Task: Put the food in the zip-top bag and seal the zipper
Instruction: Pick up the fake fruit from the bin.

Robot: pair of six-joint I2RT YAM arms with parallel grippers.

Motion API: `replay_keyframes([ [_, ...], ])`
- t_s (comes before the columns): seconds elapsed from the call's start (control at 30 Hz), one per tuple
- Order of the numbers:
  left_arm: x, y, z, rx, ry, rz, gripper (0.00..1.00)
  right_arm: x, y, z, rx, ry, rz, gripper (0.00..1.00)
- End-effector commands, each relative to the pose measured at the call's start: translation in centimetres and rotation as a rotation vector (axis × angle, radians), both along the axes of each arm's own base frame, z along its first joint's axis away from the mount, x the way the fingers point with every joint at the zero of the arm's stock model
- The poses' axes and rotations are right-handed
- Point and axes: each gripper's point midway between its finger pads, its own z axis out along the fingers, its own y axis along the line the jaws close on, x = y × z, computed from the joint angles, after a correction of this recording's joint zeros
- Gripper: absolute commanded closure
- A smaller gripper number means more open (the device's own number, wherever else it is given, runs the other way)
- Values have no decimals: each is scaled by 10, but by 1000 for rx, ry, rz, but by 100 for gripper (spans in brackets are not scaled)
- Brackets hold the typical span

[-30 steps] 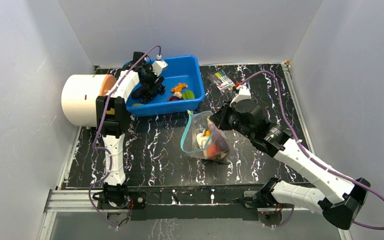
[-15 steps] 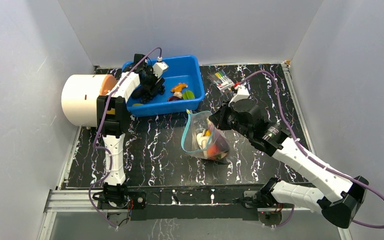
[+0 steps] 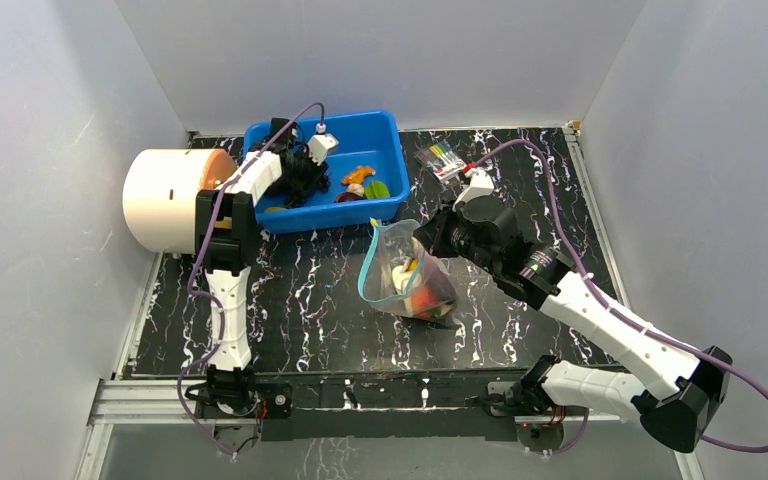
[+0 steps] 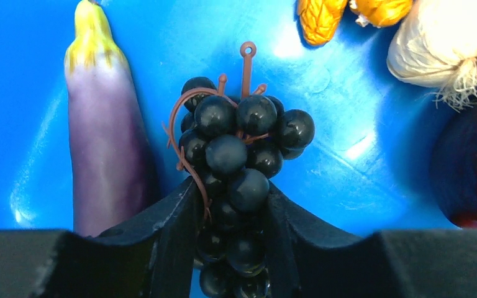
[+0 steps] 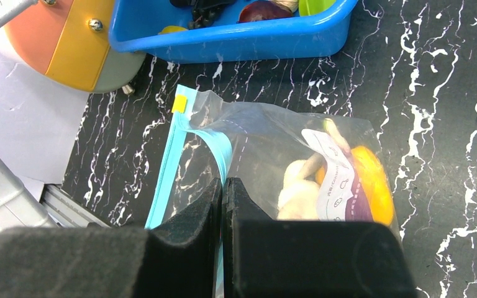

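Note:
Dark grapes (image 4: 236, 155) lie in the blue bin (image 3: 385, 135), and my left gripper (image 4: 230, 192) is shut on their lower half, a finger pressed against each side. A purple eggplant (image 4: 102, 143) lies just left of them. The clear zip-top bag (image 5: 286, 143) stands on the table with an orange fruit (image 5: 369, 180) and a pale food piece (image 5: 298, 186) inside. Its mouth gapes toward the left. My right gripper (image 5: 222, 186) is shut on the far lip of the teal zipper (image 5: 214, 146), holding the bag (image 3: 410, 275) up.
More toy food lies in the bin: a white garlic-like piece (image 4: 441, 43), orange pieces (image 4: 323, 18) and a dark red one (image 4: 472, 174). A white cylinder (image 3: 165, 200) lies left of the bin. A marker packet (image 3: 442, 160) sits behind the right arm.
My left jaws have closed in onto the grapes. The right gripper has hardly moved, and the bag's mouth is about as wide as before.

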Motion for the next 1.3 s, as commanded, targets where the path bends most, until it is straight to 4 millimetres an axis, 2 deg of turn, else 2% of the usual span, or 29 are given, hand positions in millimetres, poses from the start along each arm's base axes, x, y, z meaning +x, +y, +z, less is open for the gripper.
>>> replay_keyframes([
  [0.0,-9,-13,35,-90,-29,-19,74,7,9,25,66,-73,8,100],
  [0.03,-8,-14,46,-104,-53,-14,86,7,9,26,67,-74,8,100],
  [0.07,-6,-15,58,-118,-84,-5,94,6,9,26,66,-74,9,100],
  [0.1,-5,-16,66,-130,-106,2,97,6,9,27,69,-74,11,100],
  [0.4,-12,-26,126,-249,-244,48,100,1,4,27,93,-74,0,100],
  [0.7,-25,-39,164,-401,-260,105,100,-4,-1,18,99,-51,-15,100],
  [0.93,-53,-57,198,-578,-258,113,97,-4,-3,29,131,-75,-29,100],
  [1.1,-74,-58,218,-631,-279,119,98,-1,-5,35,134,-96,-39,100],
  [1.27,-90,-56,254,-682,-358,121,98,-3,-6,40,167,-98,-50,100],
])
